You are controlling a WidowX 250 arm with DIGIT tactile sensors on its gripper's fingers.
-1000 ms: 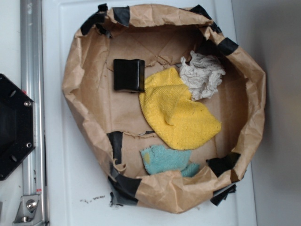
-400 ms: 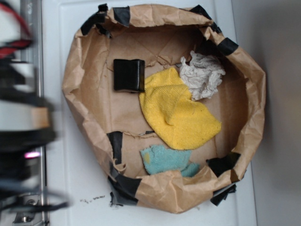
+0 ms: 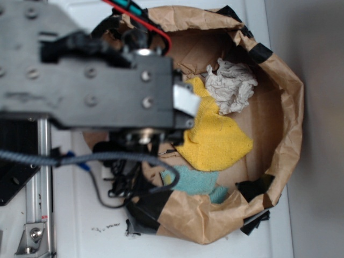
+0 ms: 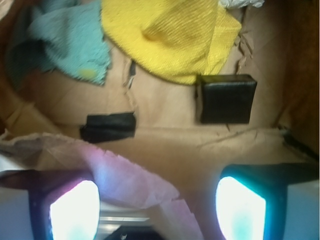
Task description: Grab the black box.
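In the wrist view the black box (image 4: 227, 98) lies on the brown paper floor, glossy and squarish, touching the lower right edge of the yellow cloth (image 4: 170, 35). My gripper (image 4: 157, 210) is open, its two glowing fingertips (image 4: 75, 212) wide apart, with nothing held between them. It hovers over the bag's near rim, and the box lies ahead and a little right of centre. In the exterior view my arm (image 3: 107, 80) covers the left part of the paper bag (image 3: 285, 107) and hides the box.
A teal cloth (image 4: 70, 45) lies left of the yellow cloth (image 3: 215, 134), and crumpled white paper (image 3: 231, 86) behind it. A black tape strip (image 4: 107, 126) sticks to the bag floor. A metal rail (image 3: 40, 188) and a black plate (image 3: 11, 172) stand left of the bag.
My arm has swept in from the left and now hangs over the bag's left side. It hides the black box in the exterior view. The cloths have not moved.
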